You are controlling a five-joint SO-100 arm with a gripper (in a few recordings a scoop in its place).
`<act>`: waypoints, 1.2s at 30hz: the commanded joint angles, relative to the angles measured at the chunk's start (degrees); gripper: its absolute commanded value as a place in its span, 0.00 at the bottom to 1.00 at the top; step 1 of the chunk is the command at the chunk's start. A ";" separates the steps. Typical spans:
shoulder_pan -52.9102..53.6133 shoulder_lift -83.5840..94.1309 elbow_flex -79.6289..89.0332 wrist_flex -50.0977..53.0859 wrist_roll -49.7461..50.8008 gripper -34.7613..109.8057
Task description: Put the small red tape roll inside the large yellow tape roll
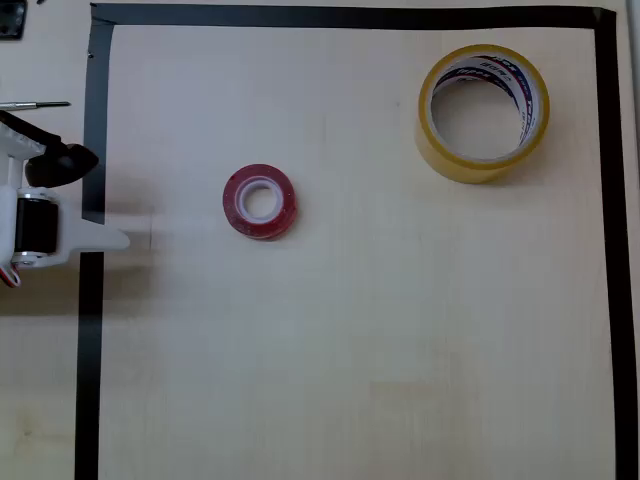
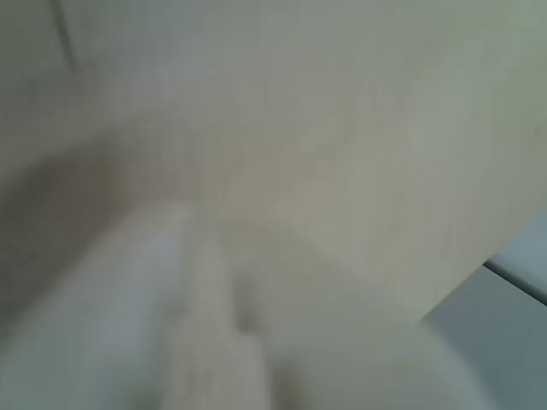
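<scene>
The pale wooden table top (image 1: 350, 330) has a smooth, matt laminate look with faint grain lines running through it. A border of flat black adhesive tape (image 1: 90, 330) marks it, matt and slightly wrinkled near the upper left corner in the overhead view. The small red tape roll (image 1: 259, 201) looks like glossy plastic film wound on a smooth white core. The large yellow tape roll (image 1: 483, 112) is translucent, shiny yellow film around a white paper-like inner core printed in red and blue. The white robot gripper (image 1: 90, 240) appears to be matt moulded plastic, with a black satin motor body beside it. The wrist view is too blurred to judge finish.
</scene>
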 commanded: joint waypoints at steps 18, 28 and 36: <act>-1.14 -0.62 -9.40 2.29 -1.49 0.24; -6.06 -54.76 -49.31 4.75 -3.43 0.24; -11.43 -63.72 -57.39 4.83 -7.38 0.24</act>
